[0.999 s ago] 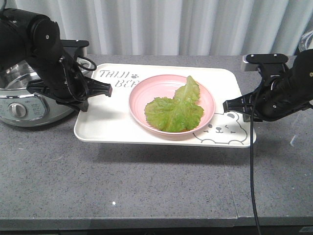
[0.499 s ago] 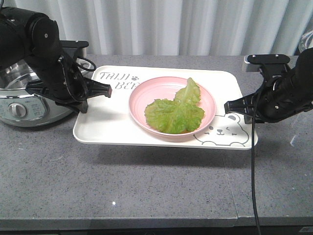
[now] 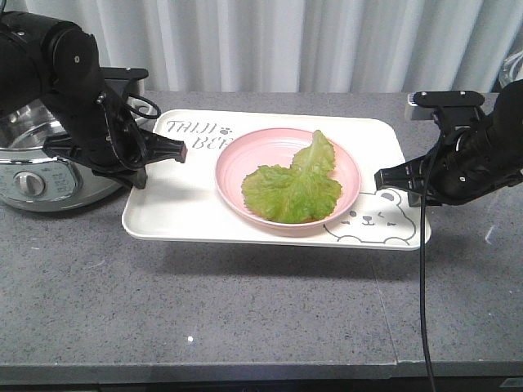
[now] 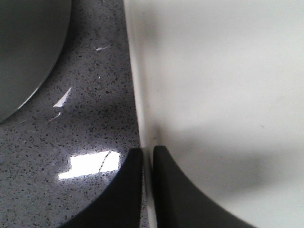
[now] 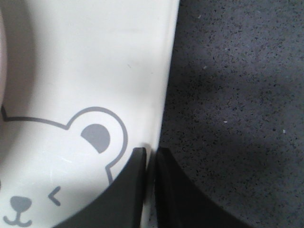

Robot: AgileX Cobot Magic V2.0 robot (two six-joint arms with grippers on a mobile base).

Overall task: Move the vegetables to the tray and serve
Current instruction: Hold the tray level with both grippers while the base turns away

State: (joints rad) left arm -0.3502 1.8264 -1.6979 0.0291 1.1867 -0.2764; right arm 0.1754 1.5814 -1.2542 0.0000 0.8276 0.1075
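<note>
**Vegetables** [image 3: 290, 188]: crinkled green lettuce, yellow-green, with a pale rib running up the taller leaf. The leaves overlap in one flat heap. They lie inside the pink plate, with the upper leaf tip reaching its far rim.

**Pink plate** [image 3: 233, 163]: round and shallow, holding only the lettuce. It stands on the tray, right of centre, and covers the end of the lettering.

**Tray** [image 3: 184, 212]: cream-white rectangle with rounded corners. Grey lettering sits at the far left, readable as "TAIJI" over "BE". A winking bear face [image 3: 368, 216] is drawn at the near right corner. The tray carries the plate and nothing else. It is held level above the middle of the counter, and a wide band of shadow falls on the counter under its near edge.

**Left gripper** [image 3: 181, 151]: the jaws are nearly together and pinch the tray's left rim. The left wrist view shows one finger above the rim and one outside it.

**Right gripper** [image 3: 381, 177]: the jaws are likewise drawn close and clamp the tray's right rim, just beside the bear's ear.

**Cooker pot** [image 3: 33, 175]: silver, with a front dial, standing at the far left behind the left arm. Its contents cannot be made out.

**Counter** [image 3: 245, 318]: dark grey speckled stone.

**Curtain** [image 3: 286, 41]: white and pleated, hanging behind the counter.
</note>
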